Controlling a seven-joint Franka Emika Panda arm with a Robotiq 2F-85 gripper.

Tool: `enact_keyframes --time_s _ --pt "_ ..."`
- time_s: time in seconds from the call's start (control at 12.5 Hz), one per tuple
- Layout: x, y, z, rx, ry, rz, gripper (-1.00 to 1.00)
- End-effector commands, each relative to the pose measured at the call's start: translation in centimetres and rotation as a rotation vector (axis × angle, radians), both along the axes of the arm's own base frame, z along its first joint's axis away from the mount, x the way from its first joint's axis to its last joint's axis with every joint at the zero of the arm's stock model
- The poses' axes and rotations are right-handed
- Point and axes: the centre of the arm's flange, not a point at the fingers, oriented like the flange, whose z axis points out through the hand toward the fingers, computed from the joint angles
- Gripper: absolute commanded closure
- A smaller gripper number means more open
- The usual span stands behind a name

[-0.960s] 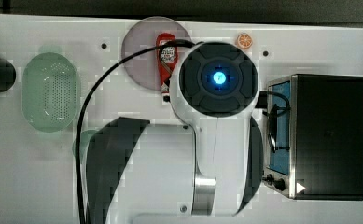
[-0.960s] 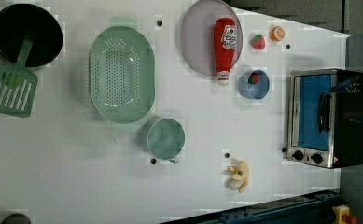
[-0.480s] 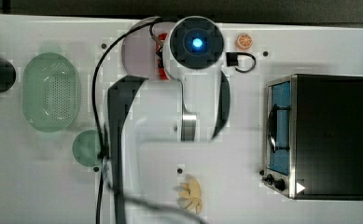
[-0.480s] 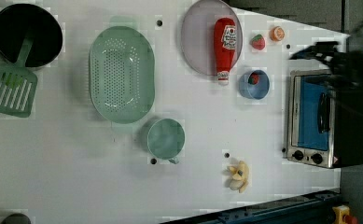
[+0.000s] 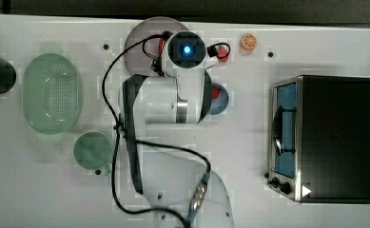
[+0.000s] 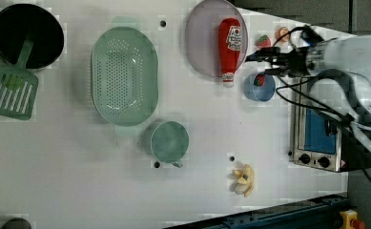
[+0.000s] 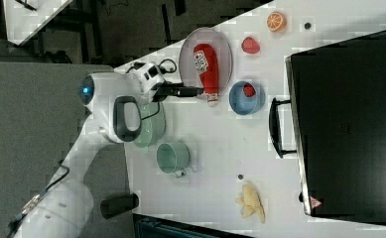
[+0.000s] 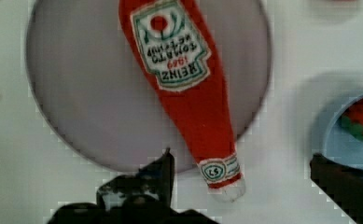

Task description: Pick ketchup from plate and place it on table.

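The ketchup [image 6: 229,47] is a red squeeze bottle lying flat on the lilac plate [image 6: 202,43], its white cap [image 8: 228,191] poking over the plate's rim onto the table [image 6: 78,167]. My gripper [image 6: 258,56] hovers above the cap end, open and holding nothing. In the wrist view the bottle's neck lies between the two dark fingertips [image 8: 164,168], nearer to this one. In the right view the gripper [image 7: 193,91] reaches toward the bottle [image 7: 206,64] from the right view's left. In the top view the arm's wrist [image 5: 187,50] covers most of the bottle.
A blue dish [image 6: 259,87] holding a strawberry sits close beside the cap. A loose strawberry [image 6: 263,41] and an orange slice [image 6: 282,32] lie near the plate. A green colander [image 6: 124,75], cup [image 6: 170,140], banana [image 6: 245,180], black bowl [image 6: 28,28], spatula [image 6: 9,90] and toaster oven [image 6: 316,129] stand around.
The arm has swung from beside the oven to over the plate's edge. The gripper now hangs above the ketchup's cap end. The bottle has not moved.
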Motion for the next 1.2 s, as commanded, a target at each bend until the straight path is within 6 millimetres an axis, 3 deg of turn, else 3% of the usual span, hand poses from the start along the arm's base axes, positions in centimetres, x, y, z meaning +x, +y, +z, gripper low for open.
enact_keyframes --time_s 0.08,0.32,0.56,1.2 --pt "2.9 1.2 0.8 -0.015 -0.1 0.19 -1.0" --pt "4.3 1.4 -2.7 -0.009 -0.076 0.193 -1.0" --pt "4.4 1.2 -5.7 -0.055 -0.047 0.247 -1.0" --pt "4.7 1.5 -10.0 -0.062 -0.127 0.262 -1.0"
